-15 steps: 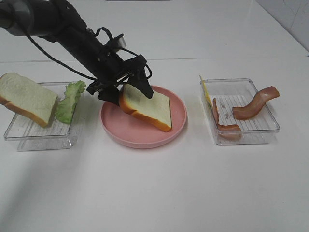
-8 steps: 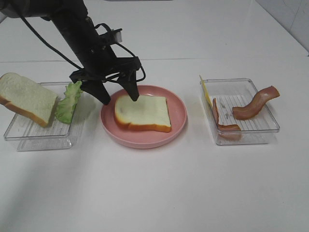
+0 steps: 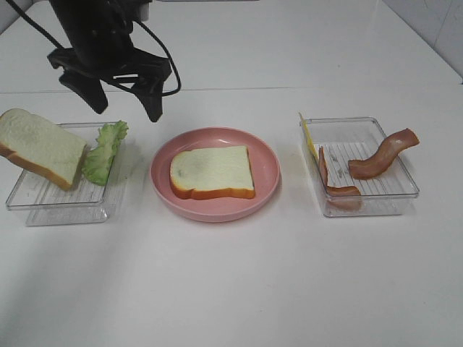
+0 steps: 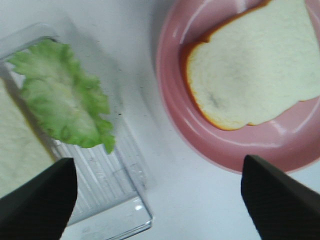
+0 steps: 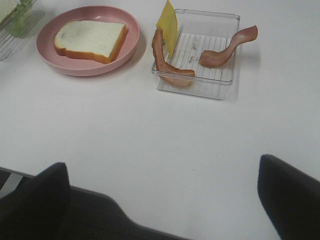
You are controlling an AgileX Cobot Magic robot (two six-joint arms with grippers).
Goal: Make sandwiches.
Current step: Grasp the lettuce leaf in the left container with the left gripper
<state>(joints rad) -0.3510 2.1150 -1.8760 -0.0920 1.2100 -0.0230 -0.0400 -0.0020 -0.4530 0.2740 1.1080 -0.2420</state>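
No sandwiches are in view. One white, brown-crusted bread slice (image 3: 212, 172) lies flat and bare on the pink plate (image 3: 268, 170). My left gripper (image 3: 125, 108) hangs open and empty above the table, behind the gap between the left tray and the plate. Its wrist view looks down on the lettuce (image 4: 62, 102) and the bread slice (image 4: 255, 75), with both fingers (image 4: 37, 200) wide apart. My right gripper (image 5: 162, 197) stands open and empty over the table's near edge, far from the food. It does not appear in the exterior high view.
The clear left tray (image 3: 61, 210) holds a second bread slice (image 3: 40, 147) and a lettuce leaf (image 3: 105, 150). The clear right tray (image 3: 359, 204) holds two bacon strips (image 3: 382, 153) and an upright yellow cheese square (image 3: 307, 135).
The left gripper let go of the bread slice, which dropped from tilted to flat on the plate. The gripper then rose and drew back to the left, jaws wider. Right arm unchanged.
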